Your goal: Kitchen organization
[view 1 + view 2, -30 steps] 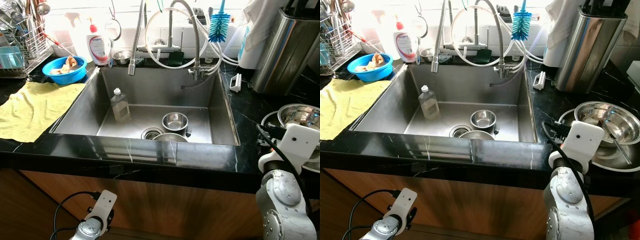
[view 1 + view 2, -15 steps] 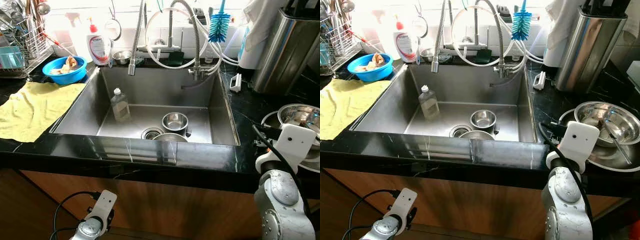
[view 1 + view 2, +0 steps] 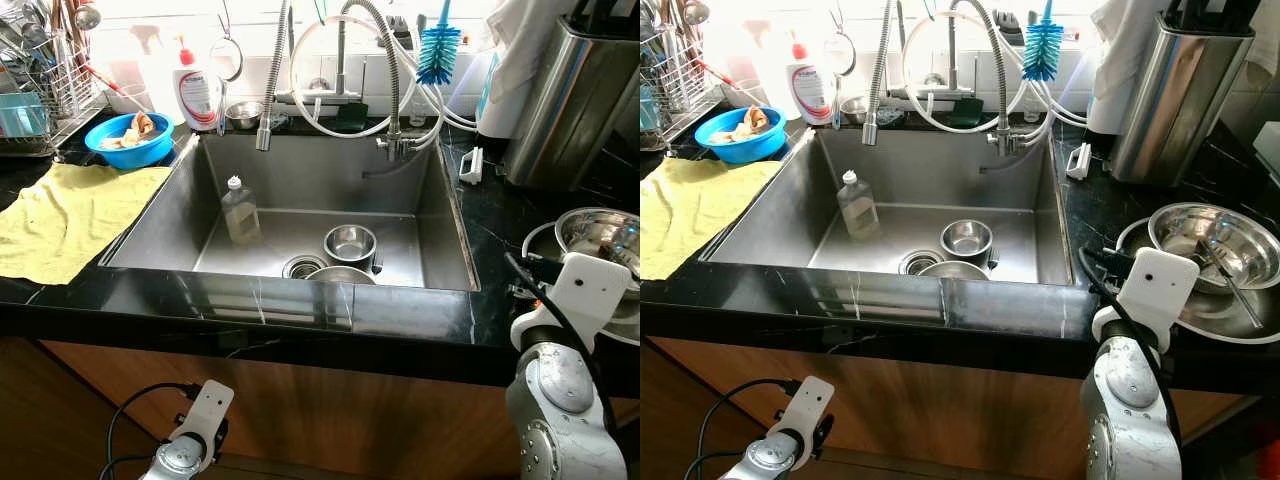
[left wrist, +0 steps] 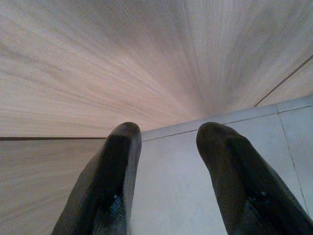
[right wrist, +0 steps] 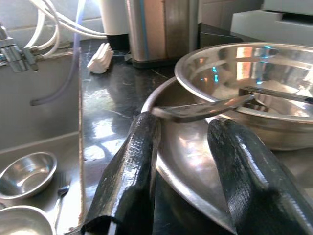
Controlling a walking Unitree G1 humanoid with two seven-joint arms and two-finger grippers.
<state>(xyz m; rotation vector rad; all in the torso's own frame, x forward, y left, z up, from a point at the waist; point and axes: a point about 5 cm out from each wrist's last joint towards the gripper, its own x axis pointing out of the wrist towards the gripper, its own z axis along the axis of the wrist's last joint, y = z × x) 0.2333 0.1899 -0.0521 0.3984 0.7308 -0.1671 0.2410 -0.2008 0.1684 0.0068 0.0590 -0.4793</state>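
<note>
Right gripper [image 5: 183, 161]: jaws apart over the steel plate [image 5: 195, 161] on the right worktop [image 5: 115, 98], possibly touching its rim. Left gripper [image 4: 168, 171]: jaws apart, holding nothing, low beside the cabinet front [image 4: 146, 58].

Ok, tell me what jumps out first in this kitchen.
The deep steel sink dominates the black counter, holding a clear bottle and small steel bowls. On its right, the right gripper, fingers apart, points at stacked steel bowls on a plate; a blue bowl sits far left.

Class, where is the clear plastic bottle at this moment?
The clear plastic bottle stands upright inside the sink, near its left wall, left of the small steel bowl and the drain.
</note>
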